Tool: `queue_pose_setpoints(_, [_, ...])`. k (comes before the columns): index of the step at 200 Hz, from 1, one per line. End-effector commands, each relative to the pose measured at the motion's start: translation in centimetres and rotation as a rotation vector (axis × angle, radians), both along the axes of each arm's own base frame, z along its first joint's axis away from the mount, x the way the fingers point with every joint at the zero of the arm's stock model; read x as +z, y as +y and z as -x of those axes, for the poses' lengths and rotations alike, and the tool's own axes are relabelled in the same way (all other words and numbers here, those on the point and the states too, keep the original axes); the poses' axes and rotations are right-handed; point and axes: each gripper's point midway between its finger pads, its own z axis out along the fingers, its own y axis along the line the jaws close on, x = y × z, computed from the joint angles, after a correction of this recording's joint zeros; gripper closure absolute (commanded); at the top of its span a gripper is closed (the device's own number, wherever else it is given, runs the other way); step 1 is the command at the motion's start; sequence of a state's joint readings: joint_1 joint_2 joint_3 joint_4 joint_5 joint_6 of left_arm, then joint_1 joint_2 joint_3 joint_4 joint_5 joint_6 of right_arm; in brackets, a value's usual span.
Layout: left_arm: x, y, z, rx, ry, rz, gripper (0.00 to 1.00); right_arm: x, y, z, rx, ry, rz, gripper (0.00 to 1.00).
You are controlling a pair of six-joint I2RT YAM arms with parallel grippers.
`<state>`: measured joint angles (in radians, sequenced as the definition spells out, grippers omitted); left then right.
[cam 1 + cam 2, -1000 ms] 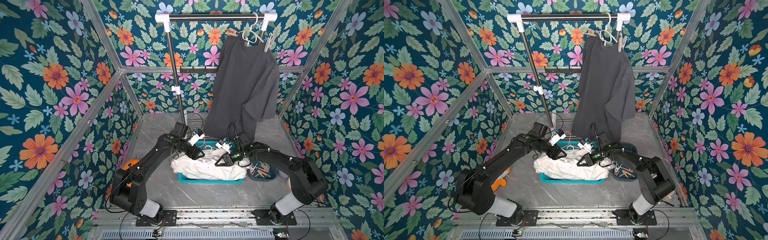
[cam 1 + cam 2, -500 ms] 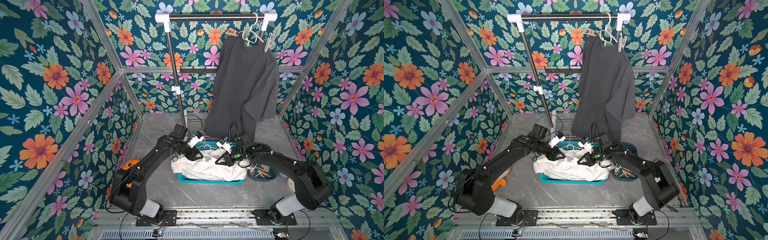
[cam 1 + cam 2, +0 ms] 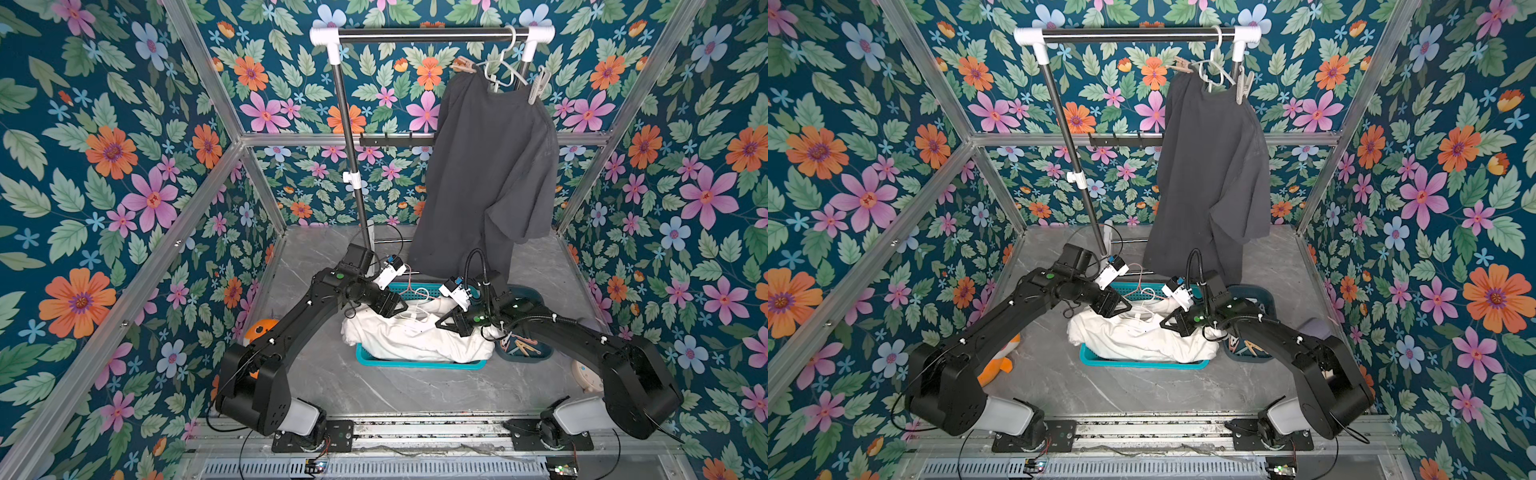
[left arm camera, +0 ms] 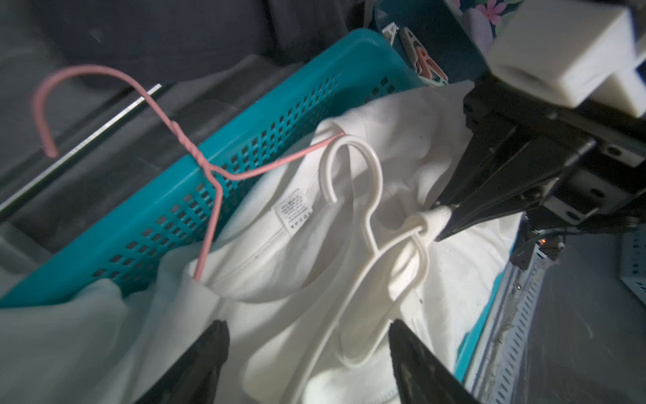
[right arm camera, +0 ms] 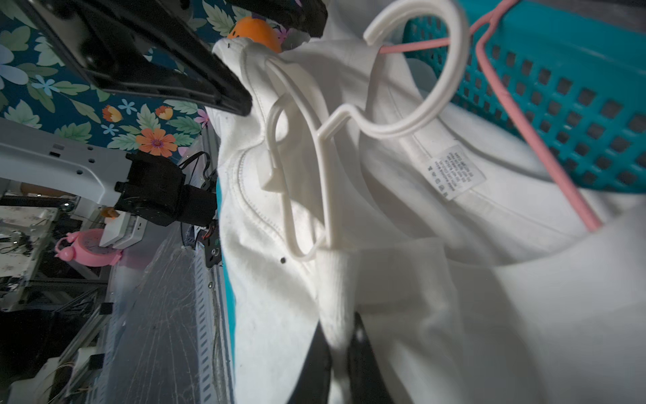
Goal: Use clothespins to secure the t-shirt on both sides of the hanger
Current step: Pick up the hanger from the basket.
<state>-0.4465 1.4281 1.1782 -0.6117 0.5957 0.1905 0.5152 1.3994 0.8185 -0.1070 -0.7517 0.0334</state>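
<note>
Noted right tool (image 5: 341, 335) pinching a collar fold of the white t-shirt (image 5: 489, 314), just beside the white hanger (image 5: 325, 182). Noted left tool (image 4: 307, 325) spread wide over that hanger's arm. Judged cloth soft, limp; clothespins (image 3: 521, 347), near, behind right tool, light, springy: grip by tails.

The white t-shirt (image 4: 286, 280) is soft matt cloth, ribbed at the collar and stitched along the seams, with a thin printed fabric label (image 4: 293, 217). The white hanger (image 4: 377, 175) lying on it is smooth moulded plastic with a faint sheen. The pink hanger (image 4: 195, 155) is thin wire, twisted at the neck, under a matt pink coating. The basket (image 4: 279, 115) is hard teal plastic, perforated with square holes. The left gripper (image 4: 307, 328) has matt black fingers. In both top views the dark grey t-shirt (image 3: 490, 166) is dull cloth, the rail (image 3: 419, 35) is polished metal with white plastic corners, and the counter (image 3: 395, 386) is smooth and grey with a marble look.
</note>
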Motion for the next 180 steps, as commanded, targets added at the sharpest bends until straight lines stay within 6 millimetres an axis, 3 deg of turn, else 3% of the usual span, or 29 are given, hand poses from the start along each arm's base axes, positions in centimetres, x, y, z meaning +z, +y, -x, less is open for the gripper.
queue_pose_setpoints(1, [1.9, 0.5, -1.8, 0.059, -0.098, 0.02, 0.21, 1.2, -0.4, -1.3, -0.046, -0.134, 0.0, 1.0])
queue_pose_setpoints(64, [1.9, 3.0, -1.8, 0.06, -0.024, 0.045, 0.23, 3.0, -2.4, -1.7, -0.089, -0.341, 0.075, 1.0])
queue_pose_setpoints(87, [2.8, 2.5, -1.6, 0.011, -0.003, 0.111, 0.25, 3.9, -3.1, -1.9, -0.098, -0.424, 0.105, 1.0])
queue_pose_setpoints(117, [2.3, 1.6, -1.1, -0.058, 0.075, 0.146, 0.31, 5.3, -3.3, -2.3, -0.104, -0.482, 0.11, 1.0])
queue_pose_setpoints(180, [4.0, 2.8, -0.6, -0.027, 0.005, 0.22, 0.24, 4.8, -3.7, -3.9, -0.14, -0.525, 0.17, 1.0])
